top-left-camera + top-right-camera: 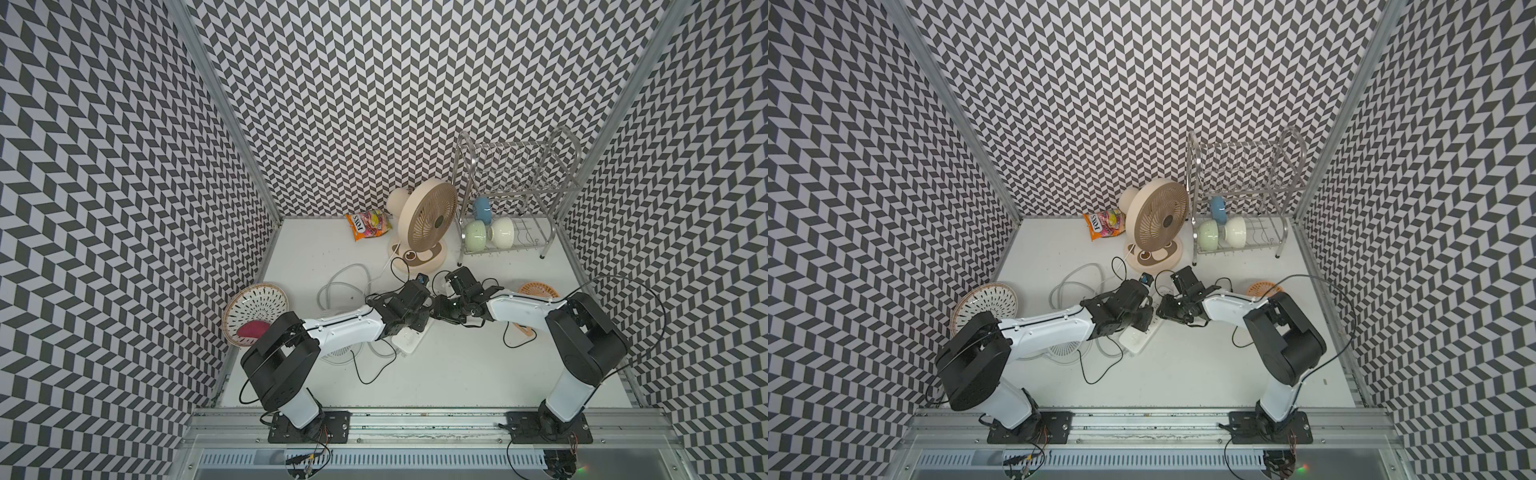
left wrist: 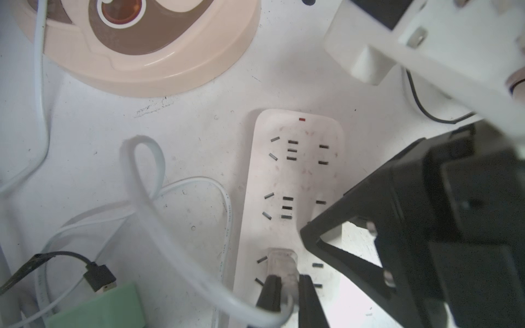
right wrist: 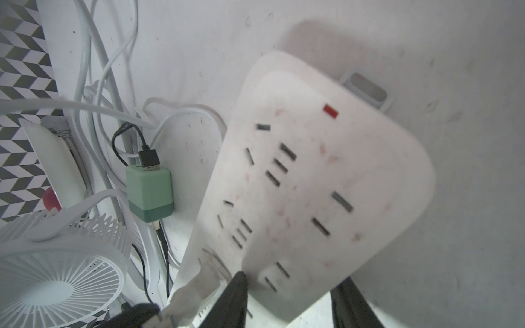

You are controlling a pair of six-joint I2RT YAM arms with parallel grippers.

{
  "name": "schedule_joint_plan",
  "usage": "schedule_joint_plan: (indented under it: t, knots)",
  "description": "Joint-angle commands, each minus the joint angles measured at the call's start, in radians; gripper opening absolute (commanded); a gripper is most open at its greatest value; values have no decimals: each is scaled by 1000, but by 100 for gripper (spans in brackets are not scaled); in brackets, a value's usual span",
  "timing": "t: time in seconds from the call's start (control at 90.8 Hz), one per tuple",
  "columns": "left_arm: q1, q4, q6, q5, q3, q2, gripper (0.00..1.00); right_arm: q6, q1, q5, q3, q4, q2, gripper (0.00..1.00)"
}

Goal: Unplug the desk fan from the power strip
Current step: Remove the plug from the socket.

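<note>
power strip point(image 1: 409, 343) point(image 1: 1136, 340) lies flat mid-table, mostly hidden under the left wrist in both top views, only its near end pokes out. it sits in front of the beige desk fan point(image 1: 428, 224) point(image 1: 1156, 220), which stands upright at the back wall

left wrist cam: left gripper point(image 2: 288, 277) is pinching the translucent plug point(image 2: 281, 255), one black finger on each side. plug is seated in the strip point(image 2: 295, 176); the two socket groups further along are bare, and the red indicator point(image 2: 302, 119) is at the far end. white cord point(image 2: 181, 255) leaves the plug and loops over the table beside the strip

right wrist cam: right gripper point(image 3: 294, 278) has its jaws spread across the strip point(image 3: 312, 184), one finger over the strip face, the other off its long edge. can't tell if either finger touches

green USB charger point(image 3: 149, 193) lies on the table just beside the strip, not in a socket, with a black cable in it. small white fan point(image 3: 56, 269) point(image 1: 338, 353) lies face up near it, partly under the left arm
</note>
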Motion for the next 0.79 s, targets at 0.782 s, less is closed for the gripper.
schedule_joint_plan:
  t: [0.782]
  knots:
    - [-42,160,7,-111,-13,-142,0,-1,30,159,-15,-104,114,46]
